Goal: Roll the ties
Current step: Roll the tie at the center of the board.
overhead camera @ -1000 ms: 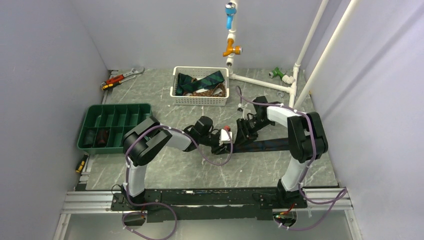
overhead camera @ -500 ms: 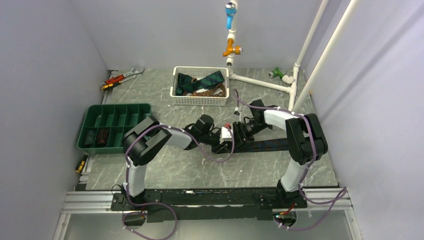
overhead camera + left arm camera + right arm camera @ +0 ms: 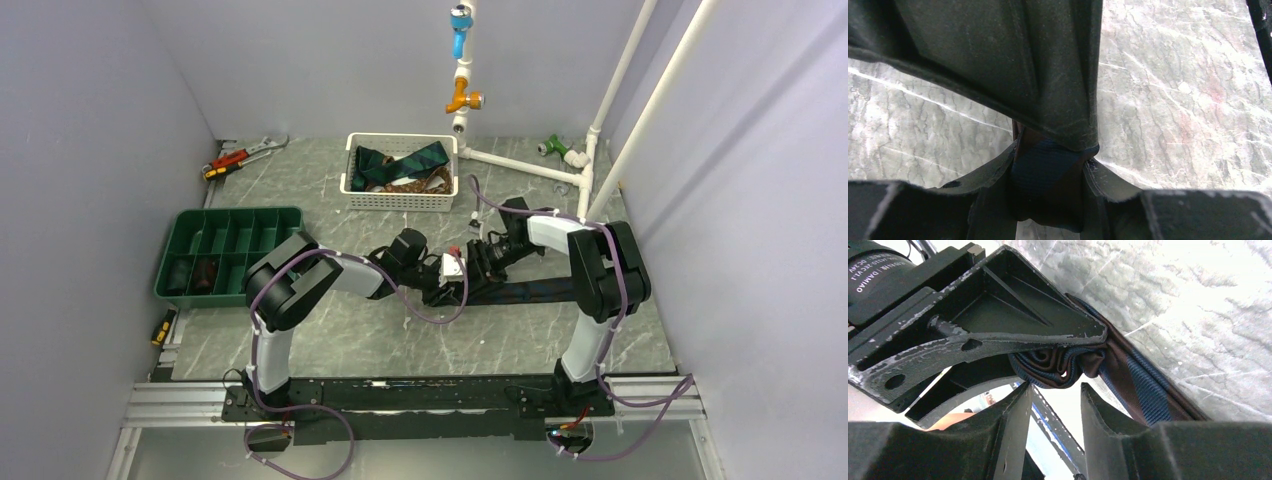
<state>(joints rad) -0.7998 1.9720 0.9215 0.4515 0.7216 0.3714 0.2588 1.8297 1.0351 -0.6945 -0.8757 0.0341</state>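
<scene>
Left gripper (image 3: 1048,162), clamped on the rolled end (image 3: 1055,365) of a navy striped tie (image 3: 540,289); right gripper (image 3: 1054,400), fingers apart, just beside that roll; unrolled length lying flat to the right on the grey marbled table (image 3: 350,330).

Half-rolled navy-and-brown tie (image 3: 1142,389) in the left pincer (image 3: 1064,359), just beside the parted right pincer (image 3: 1054,390).

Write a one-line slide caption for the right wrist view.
The left tool grips the rolled end of the tie; open right tool close beside it.
</scene>
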